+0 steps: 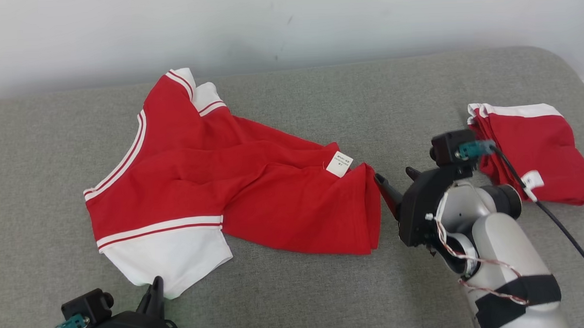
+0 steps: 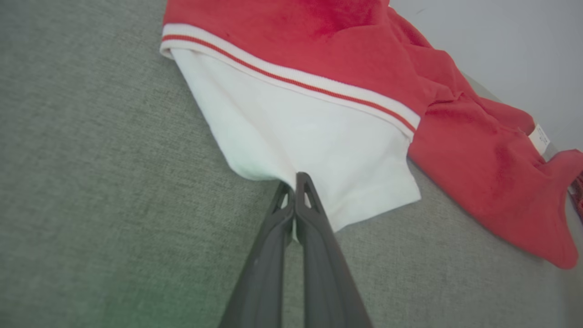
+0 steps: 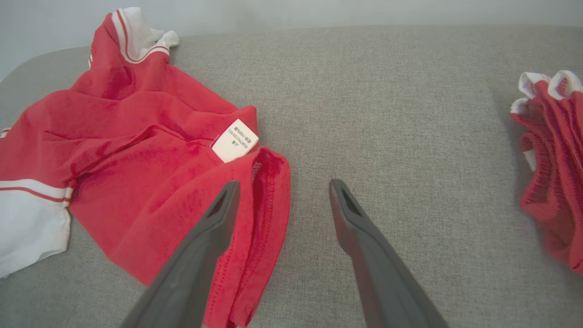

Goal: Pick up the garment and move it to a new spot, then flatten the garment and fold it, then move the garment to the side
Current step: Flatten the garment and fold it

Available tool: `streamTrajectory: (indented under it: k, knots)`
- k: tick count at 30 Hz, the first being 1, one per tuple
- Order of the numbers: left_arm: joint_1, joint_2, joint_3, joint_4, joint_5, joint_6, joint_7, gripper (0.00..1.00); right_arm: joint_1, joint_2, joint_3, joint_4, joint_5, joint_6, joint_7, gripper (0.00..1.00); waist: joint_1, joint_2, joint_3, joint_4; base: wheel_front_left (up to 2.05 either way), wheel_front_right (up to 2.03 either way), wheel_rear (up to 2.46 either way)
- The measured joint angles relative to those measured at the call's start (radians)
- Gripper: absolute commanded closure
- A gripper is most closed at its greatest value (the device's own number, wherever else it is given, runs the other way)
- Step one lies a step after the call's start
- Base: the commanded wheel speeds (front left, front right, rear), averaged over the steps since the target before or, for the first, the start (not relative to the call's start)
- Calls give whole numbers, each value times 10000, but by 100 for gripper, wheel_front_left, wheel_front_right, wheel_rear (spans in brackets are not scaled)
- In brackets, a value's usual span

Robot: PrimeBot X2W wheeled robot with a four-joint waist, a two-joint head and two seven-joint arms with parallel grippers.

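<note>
Garment (image 1: pixel 235 200) stretches left to right before me. Left gripper (image 2: pixel 295 182) pinched shut on its white sleeve (image 2: pixel 309 136); right gripper (image 3: pixel 283 183) wide open, empty, red hem (image 3: pixel 268 214) under one finger.

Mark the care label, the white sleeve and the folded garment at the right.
care label (image 1: pixel 339 163), head view, middle of the white tag.
white sleeve (image 2: pixel 309 132), left wrist view, plain white cloth below the stripe.
folded garment (image 1: pixel 544 145), head view, its red top layer.
</note>
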Motion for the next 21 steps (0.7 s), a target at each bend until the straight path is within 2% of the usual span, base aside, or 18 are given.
streamTrajectory:
  k: [6, 13, 14, 15, 16, 17, 18, 19, 20, 21]
  knots:
    - [-61, -17, -92, -75, 4, -2, 33, 100, -1136, 46, -69, 938, 198, -2, 1141, 0, 0, 0, 210, 202, 0, 0, 0]
    - [-243, 23, -88, -127, -2, -2, 42, 100, -2201, 63, 63, 2061, 360, -2, 1569, 0, 1, 0, 589, 319, 0, 0, 0]
    - [-276, 25, -94, -138, -4, -2, 42, 100, -2288, 61, 100, 2217, 384, -2, 1563, 6, 1, 1, 641, 327, 0, 0, 0]
    - [-285, 23, -107, -140, -4, -4, 40, 100, -2340, 61, 161, 2366, 387, -2, 1570, 30, 1, 1, 691, 337, 0, 0, 0]
    - [-285, 23, -107, -140, -4, -4, 40, 100, -2340, 61, 161, 2366, 387, -2, 1570, 30, 1, 1, 691, 337, 0, 0, 0]
    - [-307, 19, -123, -136, -4, -10, 38, 100, -2384, 59, 238, 2520, 424, -2, 1595, 44, 1, 1, 739, 350, 0, 0, 0]
    - [-410, 10, -148, -125, -10, -15, 29, 100, -2452, 61, 418, 2729, 487, -2, 1618, 65, 1, 0, 819, 385, 0, 0, 0]
    - [-458, 0, -155, -125, -17, -23, 15, 100, -2456, 61, 543, 2790, 495, -2, 1641, 75, 1, 1, 854, 403, 0, 0, 0]
    - [-472, -8, -151, -123, -19, -65, 0, 100, -2455, 69, 633, 2823, 523, -2, 1632, 75, 1, 1, 886, 421, 0, 0, 0]
    - [-472, -10, -144, -119, -21, -77, -25, 100, -2455, 65, 702, 2815, 499, -2, 1553, 100, 1, 0, 910, 436, 0, 0, 0]
